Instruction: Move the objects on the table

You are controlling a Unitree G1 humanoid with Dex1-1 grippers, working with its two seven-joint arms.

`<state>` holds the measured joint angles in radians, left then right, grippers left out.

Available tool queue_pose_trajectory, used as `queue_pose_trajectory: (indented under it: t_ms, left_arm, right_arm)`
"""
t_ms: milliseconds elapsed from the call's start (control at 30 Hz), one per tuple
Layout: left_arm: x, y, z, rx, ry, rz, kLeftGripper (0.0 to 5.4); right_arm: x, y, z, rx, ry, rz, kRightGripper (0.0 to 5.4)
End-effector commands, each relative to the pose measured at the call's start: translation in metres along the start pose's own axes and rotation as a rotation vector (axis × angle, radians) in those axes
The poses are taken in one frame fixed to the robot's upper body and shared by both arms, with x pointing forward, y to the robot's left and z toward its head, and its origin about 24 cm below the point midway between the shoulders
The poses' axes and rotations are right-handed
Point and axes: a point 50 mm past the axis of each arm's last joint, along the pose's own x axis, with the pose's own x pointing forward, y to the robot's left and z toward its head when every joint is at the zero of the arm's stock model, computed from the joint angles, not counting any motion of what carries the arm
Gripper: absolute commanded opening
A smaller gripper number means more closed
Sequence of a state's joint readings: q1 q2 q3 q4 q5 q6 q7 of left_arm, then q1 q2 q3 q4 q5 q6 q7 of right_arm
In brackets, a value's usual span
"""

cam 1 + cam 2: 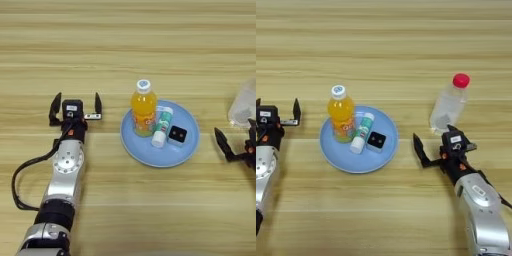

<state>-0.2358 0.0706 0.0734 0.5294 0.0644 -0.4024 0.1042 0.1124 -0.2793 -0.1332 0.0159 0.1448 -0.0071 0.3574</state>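
Note:
A small orange-drink bottle [143,110] stands upright on the left part of a blue plate [159,155] on the table [125,45]. Next to it a teal-and-white tube [161,127] lies on the plate, and a tiny black block [177,134] sits to its right. My left gripper [76,100] is raised above the table left of the plate, open and holding nothing. Right of the plate, my right gripper [445,143] is open too, just in front of the base of a clear bottle; its left finger [419,149] points toward the plate.
A clear plastic bottle with a red cap [449,103] stands upright at the right, behind my right gripper. A black cable [22,175] loops beside my left forearm. Bare wood lies beyond the plate and along the front.

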Motion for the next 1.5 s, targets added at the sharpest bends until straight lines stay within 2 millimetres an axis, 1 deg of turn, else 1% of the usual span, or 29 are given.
queue_pose_trajectory:
  t_ms: [33,233,433,767,967,1233,1500]
  left_arm:
    - [0.000,0.001,0.000,0.002,-0.005,0.001,5.40]
    - [0.001,0.001,0.000,0.002,-0.003,0.002,5.40]
    - [0.001,0.001,0.000,0.002,-0.005,-0.001,5.40]
    - [0.001,0.000,0.000,0.001,-0.005,-0.003,5.40]
    - [0.002,0.000,-0.001,0.002,-0.004,-0.003,5.40]
    - [0.002,0.000,-0.001,0.003,-0.002,-0.003,5.40]
    - [0.003,0.001,-0.002,0.005,0.000,-0.003,5.40]
  right_arm:
    - [-0.003,-0.008,-0.002,-0.018,0.035,-0.026,5.38]
    - [-0.005,-0.011,-0.004,-0.015,0.055,-0.031,5.38]
    - [-0.004,-0.023,-0.004,0.016,0.040,-0.101,5.38]
    - [-0.001,-0.037,-0.010,0.050,0.033,-0.179,5.38]
    - [0.002,-0.029,-0.009,0.075,-0.006,-0.130,5.38]
    - [0.008,-0.022,-0.016,0.102,-0.027,-0.086,5.38]
    - [0.011,-0.018,-0.024,0.113,-0.014,-0.079,5.38]
